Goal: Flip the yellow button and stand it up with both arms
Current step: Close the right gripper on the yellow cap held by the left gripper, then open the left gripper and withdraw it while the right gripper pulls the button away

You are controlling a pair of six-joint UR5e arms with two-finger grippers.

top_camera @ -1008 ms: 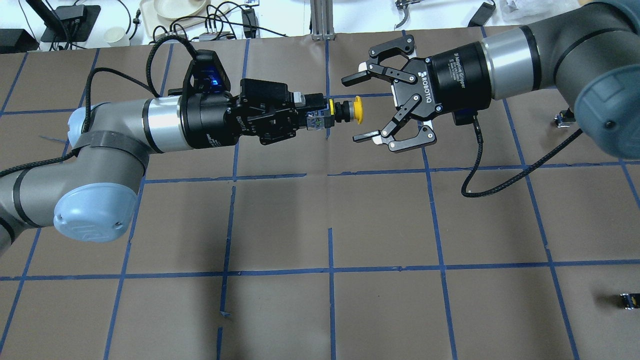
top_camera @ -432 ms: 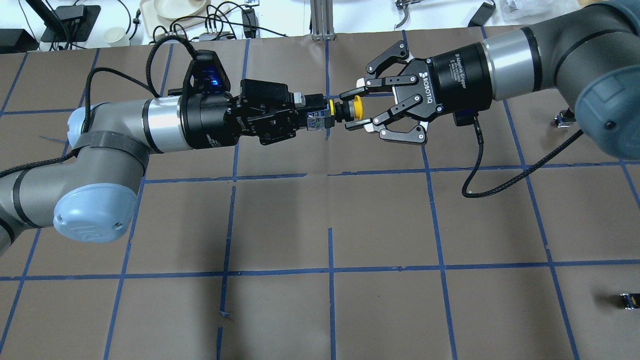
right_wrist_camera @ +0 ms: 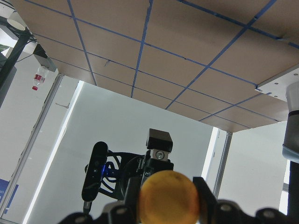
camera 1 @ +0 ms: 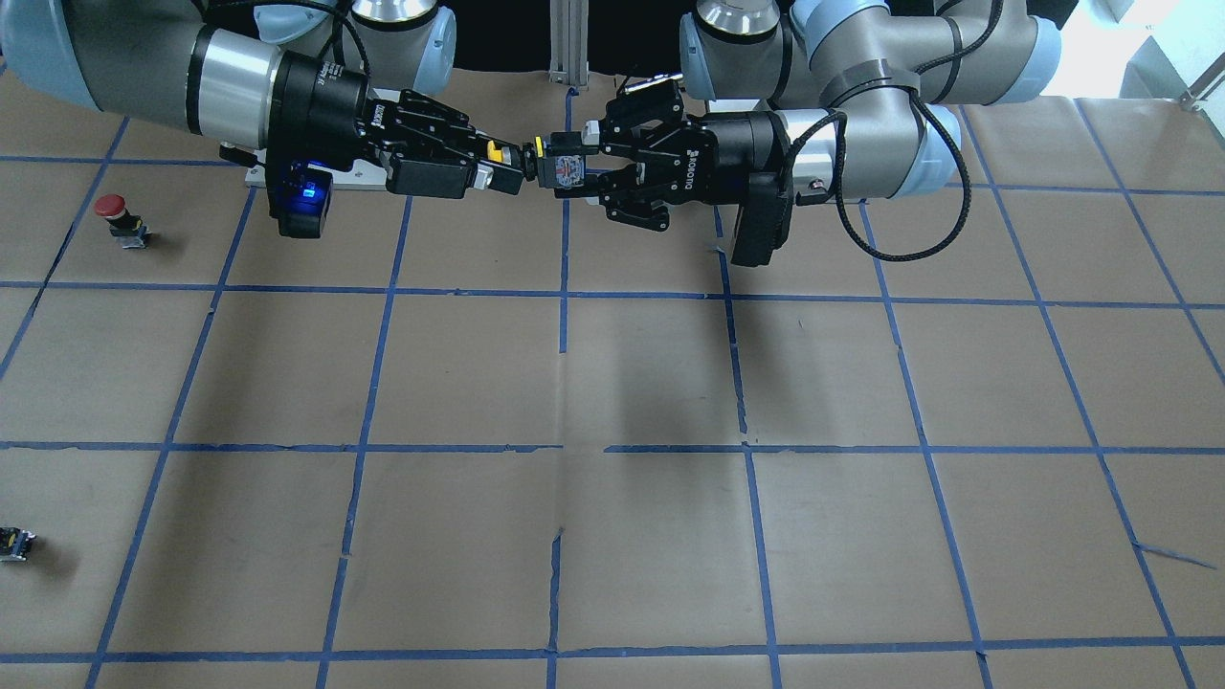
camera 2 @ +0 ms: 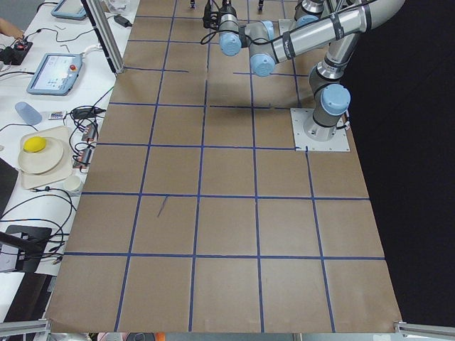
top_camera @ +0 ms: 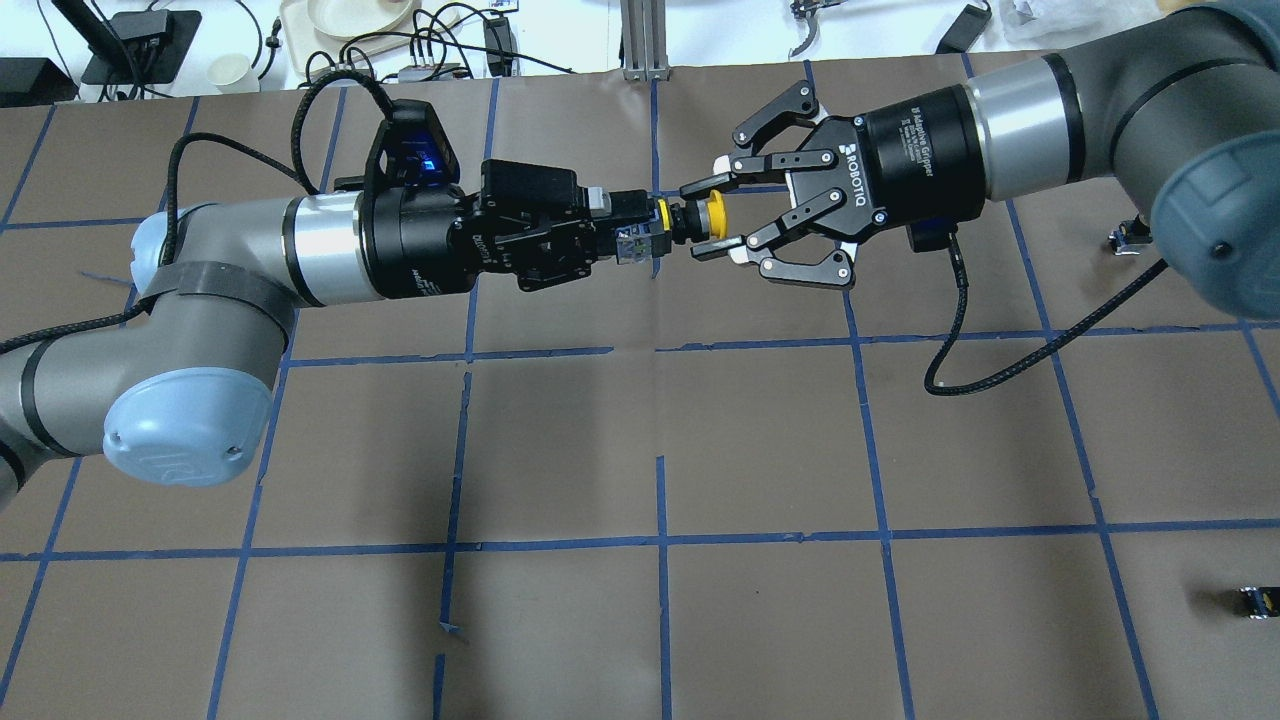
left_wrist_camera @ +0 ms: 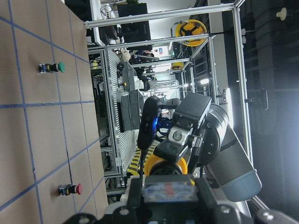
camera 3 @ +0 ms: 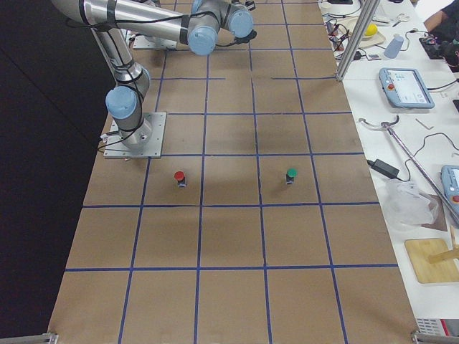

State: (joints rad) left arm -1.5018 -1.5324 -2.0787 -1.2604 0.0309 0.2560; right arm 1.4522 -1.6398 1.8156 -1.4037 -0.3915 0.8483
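The yellow button [top_camera: 714, 217] hangs lying sideways in the air between both grippers, well above the brown table [top_camera: 760, 440]. My left gripper [top_camera: 632, 228] is shut on its black-and-grey switch body. My right gripper [top_camera: 704, 217] has its fingers closed on the yellow cap from the opposite side. The front-facing view shows the same: the button [camera 1: 536, 158] lies between the right gripper [camera 1: 505, 165] and the left gripper [camera 1: 577, 165]. The left wrist view shows the button [left_wrist_camera: 166, 169] close up. In the right wrist view the cap [right_wrist_camera: 168, 198] fills the bottom.
A red-capped button [camera 1: 115, 214] stands on the table on the robot's right side, and a green-capped one [camera 3: 291, 174] beside it. The red-capped button's body shows near the right edge. Cables and a plate [top_camera: 350, 15] lie beyond the table's far edge.
My right gripper moved in from the open position and closed its fingers on the yellow cap. My left gripper kept its hold on the switch body and barely moved.
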